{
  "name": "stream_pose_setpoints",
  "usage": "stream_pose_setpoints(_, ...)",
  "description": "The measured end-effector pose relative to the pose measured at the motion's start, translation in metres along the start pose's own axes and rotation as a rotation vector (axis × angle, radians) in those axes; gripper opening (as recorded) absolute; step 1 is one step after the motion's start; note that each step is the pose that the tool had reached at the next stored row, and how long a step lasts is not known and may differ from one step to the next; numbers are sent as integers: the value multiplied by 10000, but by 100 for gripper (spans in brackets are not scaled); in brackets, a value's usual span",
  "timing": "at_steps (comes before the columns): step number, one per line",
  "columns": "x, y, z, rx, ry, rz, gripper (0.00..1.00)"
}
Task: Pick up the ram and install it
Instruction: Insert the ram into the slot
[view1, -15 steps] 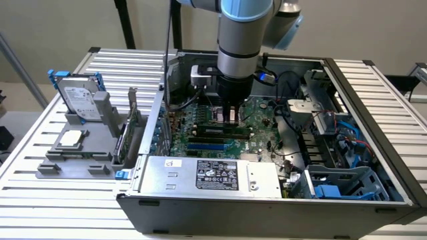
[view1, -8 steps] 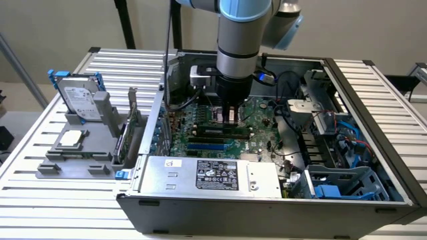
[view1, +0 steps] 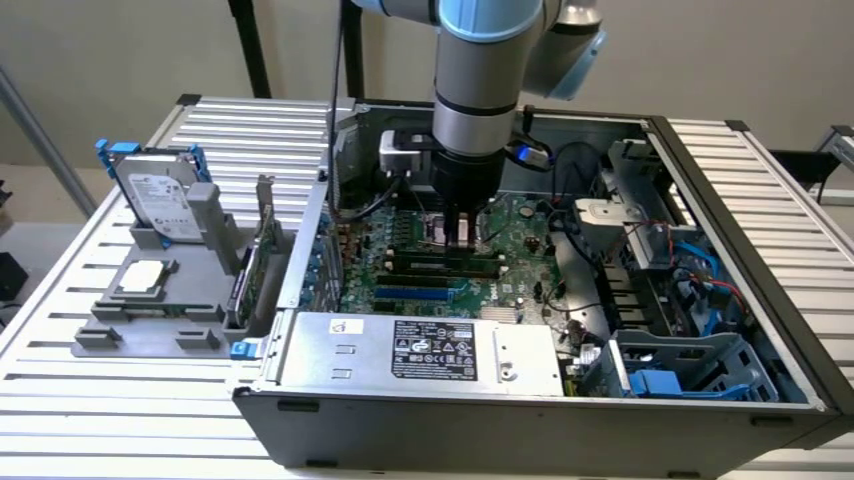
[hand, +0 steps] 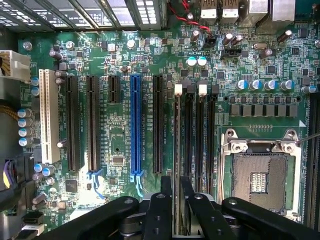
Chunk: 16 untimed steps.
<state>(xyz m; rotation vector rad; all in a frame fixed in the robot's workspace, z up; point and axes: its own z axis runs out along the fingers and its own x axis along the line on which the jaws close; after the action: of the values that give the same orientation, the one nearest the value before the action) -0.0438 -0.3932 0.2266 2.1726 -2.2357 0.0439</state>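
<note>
My gripper (view1: 461, 232) reaches down into the open computer case, just above the motherboard (view1: 523, 222). In the wrist view its black fingers (hand: 161, 207) are opening around the ram (hand: 177, 165), a thin stick seen edge-on from above. The ram runs in line with the first of several long black memory slots (hand: 200, 140), the one with a white latch (hand: 178, 90) at its far end. I cannot tell whether the stick is touching the slot or hanging just over it. The open CPU socket (hand: 258, 180) lies beside the slots.
A blue expansion slot (hand: 135, 125), black slots and a white slot (hand: 48, 115) lie alongside. The power supply (view1: 427, 350) fills the case's near side, with cables and drive bays (view1: 667, 270) at the exterior view's right. A hard drive (view1: 158, 195) and a green expansion card (view1: 254, 265) stand outside on a grey holder.
</note>
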Motion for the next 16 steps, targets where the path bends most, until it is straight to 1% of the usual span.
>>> stream_pose_setpoints(2,2,-1,-64,1,-7,-1,21)
stream_pose_setpoints(5,7,-1,-180,-2,-37,-1,21)
stream_pose_setpoints(7,9,4,-236,-3,-82,-2,21)
stream_pose_setpoints(9,11,9,-247,-3,-125,-2,19)
stream_pose_setpoints(10,10,10,-247,-3,-127,-2,19)
stream_pose_setpoints(11,11,10,-247,-5,-146,-2,11)
stream_pose_setpoints(12,11,10,-247,-5,-156,-1,11)
stream_pose_setpoints(16,11,10,-247,-5,-156,-1,11)
